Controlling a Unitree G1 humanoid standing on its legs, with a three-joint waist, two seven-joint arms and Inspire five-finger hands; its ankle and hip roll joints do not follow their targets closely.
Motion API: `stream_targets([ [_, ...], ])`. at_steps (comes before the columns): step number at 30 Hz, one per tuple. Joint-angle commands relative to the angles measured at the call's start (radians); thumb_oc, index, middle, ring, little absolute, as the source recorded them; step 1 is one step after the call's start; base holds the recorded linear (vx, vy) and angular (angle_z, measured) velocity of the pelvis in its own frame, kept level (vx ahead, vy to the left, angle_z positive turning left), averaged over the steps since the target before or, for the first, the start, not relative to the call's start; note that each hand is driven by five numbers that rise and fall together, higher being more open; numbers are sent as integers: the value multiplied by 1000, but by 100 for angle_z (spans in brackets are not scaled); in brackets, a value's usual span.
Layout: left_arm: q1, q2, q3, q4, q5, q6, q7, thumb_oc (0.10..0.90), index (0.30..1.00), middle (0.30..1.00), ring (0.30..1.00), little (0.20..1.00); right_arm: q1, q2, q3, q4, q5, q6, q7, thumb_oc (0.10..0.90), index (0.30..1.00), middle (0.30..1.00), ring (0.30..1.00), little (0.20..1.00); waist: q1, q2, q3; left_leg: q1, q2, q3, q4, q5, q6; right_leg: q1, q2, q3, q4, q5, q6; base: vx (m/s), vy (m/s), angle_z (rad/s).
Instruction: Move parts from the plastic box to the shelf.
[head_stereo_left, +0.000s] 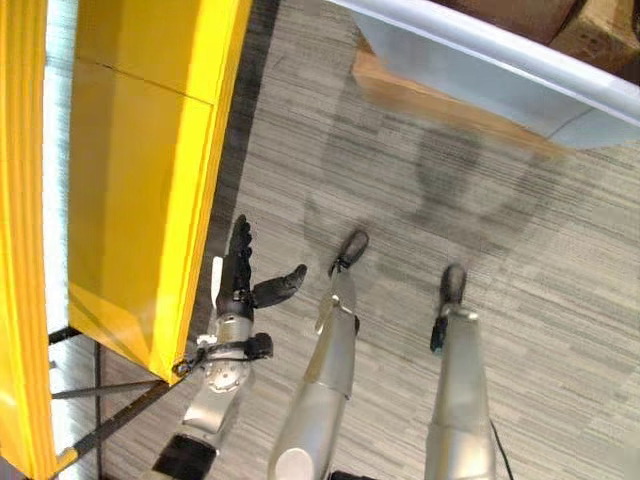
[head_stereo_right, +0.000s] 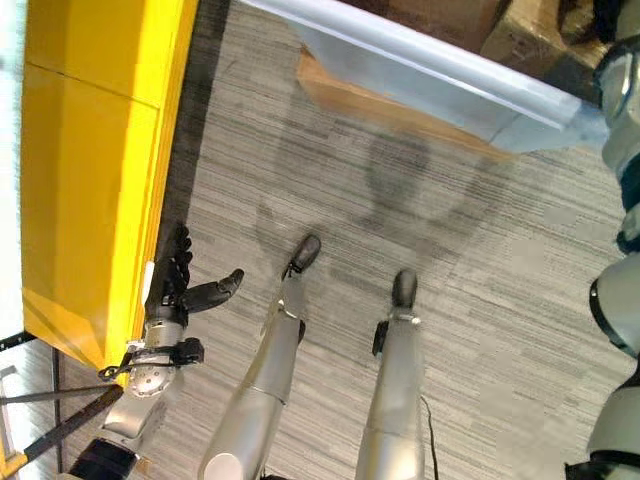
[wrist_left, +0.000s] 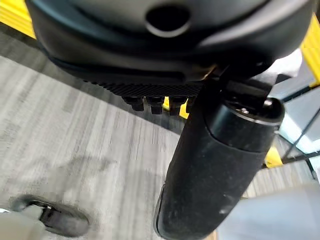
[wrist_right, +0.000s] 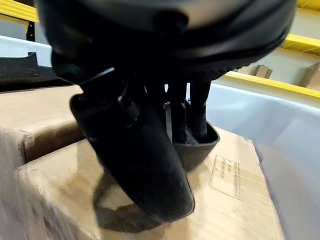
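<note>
Closing on a black part (wrist_right: 192, 145) over boxes (wrist_right: 235, 200), the right hand (wrist_right: 135, 150); lower left, left hand (head_stereo_left: 240, 280) spread, empty, beside the yellow shelf (head_stereo_left: 140, 180).

Nothing is reading clearly — a pale printed label (wrist_right: 224, 176) is showing on the cardboard box (wrist_right: 150, 210) at lower right, its print too blurred.

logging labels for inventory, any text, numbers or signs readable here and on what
No text can be read.
Cardboard box: a pale printed label, too blurred to read.
Yellow shelf and plastic box: no markings visible.
</note>
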Motion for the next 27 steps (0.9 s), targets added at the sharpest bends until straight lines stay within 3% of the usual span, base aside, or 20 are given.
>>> stream_targets([
  [1, -42, 42, 57, -44, 8, -76, 35, 900, 1000, 1000, 1000, 1000, 131, 9, 73, -65, 18, -42, 13, 400, 300, 300, 300, 300, -14, -5, 22, 107, -25, 52, -45, 67, 35, 125, -28, 15, -108, 25, 0, -8, 31, -22],
  [9, -50, 42, 49, -14, -1, -70, 29, 900, 1000, 1000, 1000, 1000, 229, 11, -30, -252, 38, -52, -14, 400, 300, 300, 300, 300, -32, -31, 22, 205, -14, 58, -69, 63, 37, 250, -49, -1, -174, 40, 6, -24, 41, -6],
  [20, -63, 86, 68, 21, -8, -62, -35, 900, 1000, 1000, 1000, 1000, 249, -50, -128, -422, 78, -84, -22, 400, 300, 300, 300, 300, -44, -101, 20, 489, 17, 63, -162, 74, 43, 617, -78, -55, -378, 93, 27, 0, 14, 2],
  [27, -24, 111, 98, 29, -27, -51, -90, 900, 1000, 1000, 1000, 1000, 274, -87, -171, -486, 93, -102, -5, 400, 300, 300, 300, 300, -45, -140, -85, 613, 46, 59, -251, 89, 46, 774, -89, -108, -507, 122, 35, 56, 0, -1],
])
